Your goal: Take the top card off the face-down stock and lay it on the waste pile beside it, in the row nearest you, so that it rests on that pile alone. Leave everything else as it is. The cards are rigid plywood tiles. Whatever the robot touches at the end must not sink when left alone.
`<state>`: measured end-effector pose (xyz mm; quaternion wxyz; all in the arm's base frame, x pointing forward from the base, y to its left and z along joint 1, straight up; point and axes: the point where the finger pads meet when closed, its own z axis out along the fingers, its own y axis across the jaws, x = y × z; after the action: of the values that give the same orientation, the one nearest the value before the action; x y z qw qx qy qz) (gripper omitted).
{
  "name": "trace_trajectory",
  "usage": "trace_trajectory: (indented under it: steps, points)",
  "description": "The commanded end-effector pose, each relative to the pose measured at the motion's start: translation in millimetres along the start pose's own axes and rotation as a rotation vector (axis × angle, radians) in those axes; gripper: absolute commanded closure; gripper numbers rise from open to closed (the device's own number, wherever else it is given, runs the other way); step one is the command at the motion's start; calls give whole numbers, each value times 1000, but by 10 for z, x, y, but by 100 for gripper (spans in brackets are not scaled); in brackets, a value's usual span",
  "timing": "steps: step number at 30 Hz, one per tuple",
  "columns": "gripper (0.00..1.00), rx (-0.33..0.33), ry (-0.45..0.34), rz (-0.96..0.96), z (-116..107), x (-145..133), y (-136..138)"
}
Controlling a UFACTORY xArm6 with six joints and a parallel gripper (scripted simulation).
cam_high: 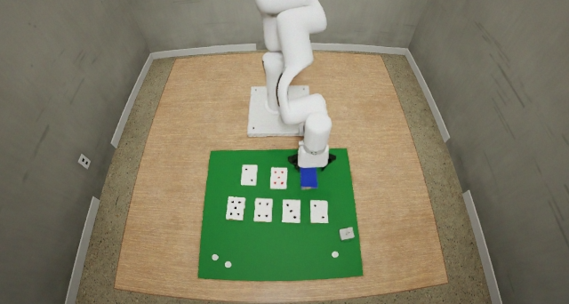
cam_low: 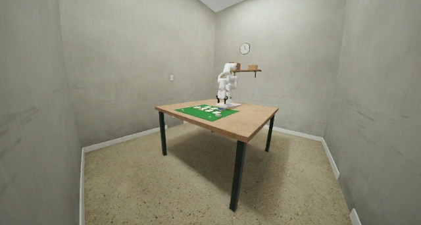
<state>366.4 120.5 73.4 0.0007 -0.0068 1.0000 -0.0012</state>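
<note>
The tool (cam_high: 313, 167) is hanging spread wide and pinching nothing, directly above the blue stack (cam_high: 308, 180). The stack is sitting untouched beneath it, with the red-spotted pile (cam_high: 278, 178) just beside. Judging by this, nothing is lifted yet: grasping, carrying and laying all remain.

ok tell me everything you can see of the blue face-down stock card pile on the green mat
The blue face-down stock pile is a small rectangular stack with a plain blue back; a thin pale plywood edge shows at its near end. It lies flat on the green mat, at the right end of the row nearest the arm's base, beside the red-pipped card. The white arm's gripper hangs over it, covering its far end, fingers wide open and holding nothing. Whether they touch it cannot be told.
</note>
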Motion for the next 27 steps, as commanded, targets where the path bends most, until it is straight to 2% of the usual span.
trace_trajectory:
  steps: [1, 8, 15, 17, 27]
  points:
    - [0, 0, -1, 3, -1, -5, -5]
    - [0, 0, -1, 74, -1, -5, -5]
    - [0, -1, -1, 303, -1, -7, -5]
    - [0, -1, -1, 303, -1, -7, -5]
    - [0, -2, 0, 905, -2, -12, -4]
